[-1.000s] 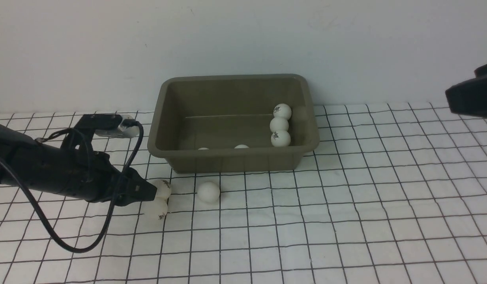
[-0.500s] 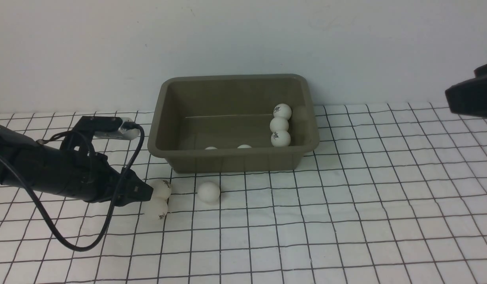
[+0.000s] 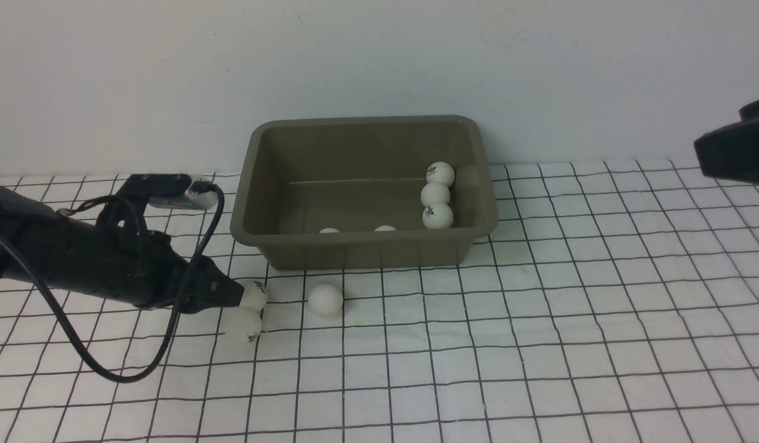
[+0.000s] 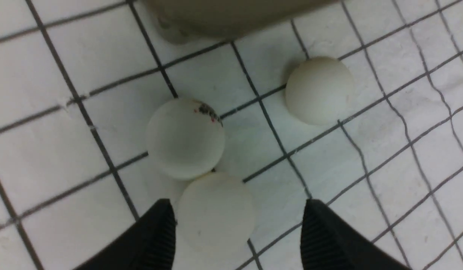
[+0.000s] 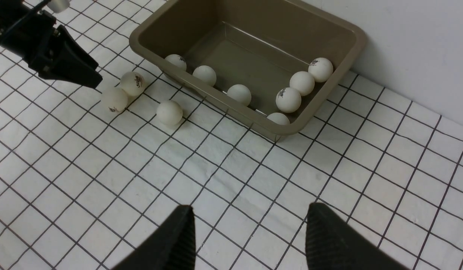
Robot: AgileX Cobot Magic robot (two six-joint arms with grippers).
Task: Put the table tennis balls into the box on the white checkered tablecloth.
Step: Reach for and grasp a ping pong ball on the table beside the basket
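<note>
The right fingers (image 3: 715, 154) hang high above the white checkered tablecloth (image 3: 539, 369), to the right of the box (image 3: 361, 253). They are spread wide and hold nothing. The cloth covers the counter.

In front of the box, near its left front corner, 3 table tennis balls (image 5: 169, 112) lie on the cloth. The nearest ball (image 3: 244, 326) touches the second ball (image 3: 256, 295). The third ball (image 3: 325, 299) lies alone, to their right. The left fingers (image 3: 222, 294) are low beside the first 2 balls and stand apart, gripping nothing. In the left wrist view the nearest ball shows between them.

Inside the box are 7 more balls, 4 along the front wall and 3 along the right wall.
</note>
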